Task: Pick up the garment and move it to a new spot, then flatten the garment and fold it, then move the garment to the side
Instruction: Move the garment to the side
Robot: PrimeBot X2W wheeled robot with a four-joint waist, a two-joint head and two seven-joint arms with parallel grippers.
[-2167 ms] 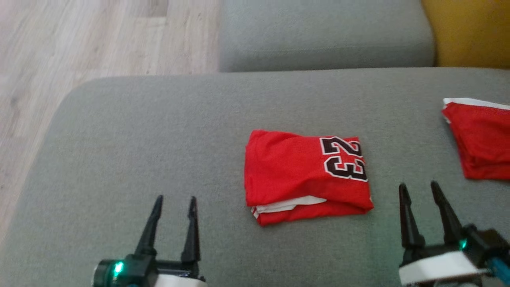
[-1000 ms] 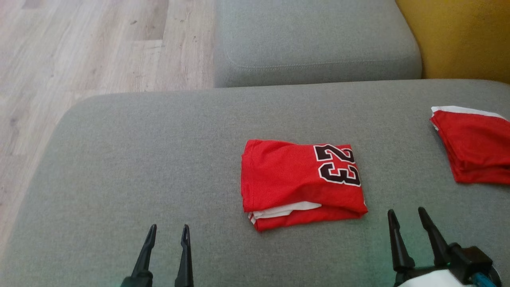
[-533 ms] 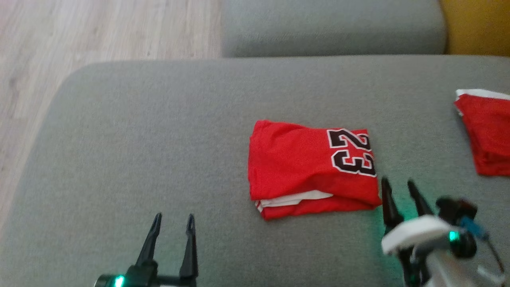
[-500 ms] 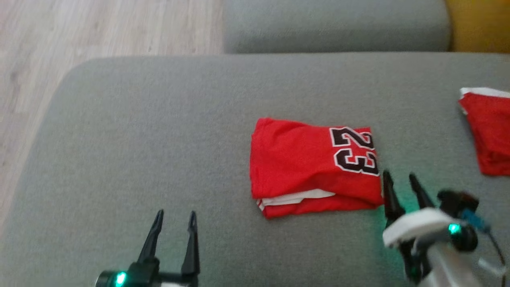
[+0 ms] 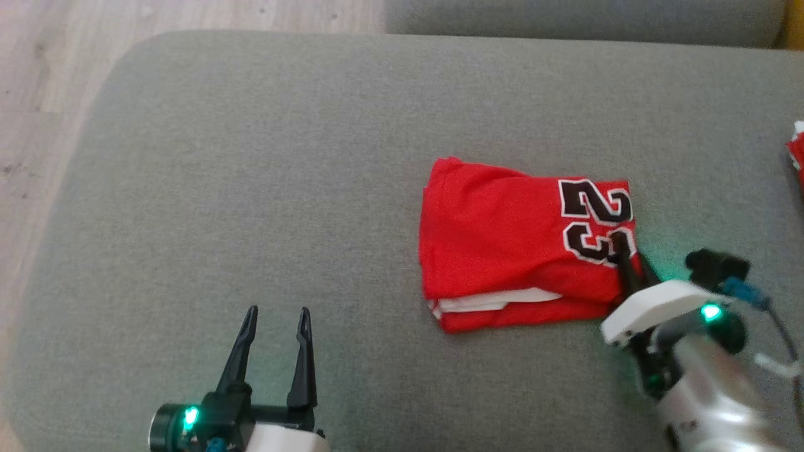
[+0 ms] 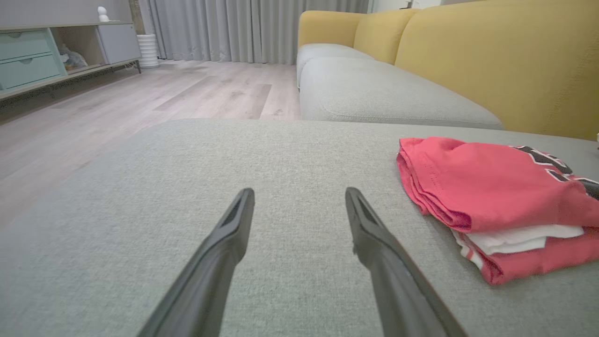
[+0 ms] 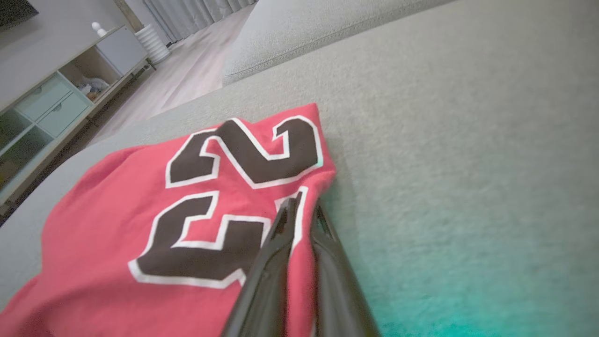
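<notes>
The right end effector (image 5: 622, 252) has its fingers pressed together on the right edge of the garment (image 5: 502, 238), pinching the fabric just beside the lower digit of the number 23 (image 7: 234, 187). Gripping an edge rather than the middle probably lets it drag or lift the whole bundle sideways without undoing the folds. The left end effector (image 5: 277, 311) hangs with its fingers apart, holding nothing, well left of the garment.

The garment lies folded into a compact red block on the grey sofa cushion (image 5: 251, 157), right of centre. A white inner layer peeks out along its near edge.
</notes>
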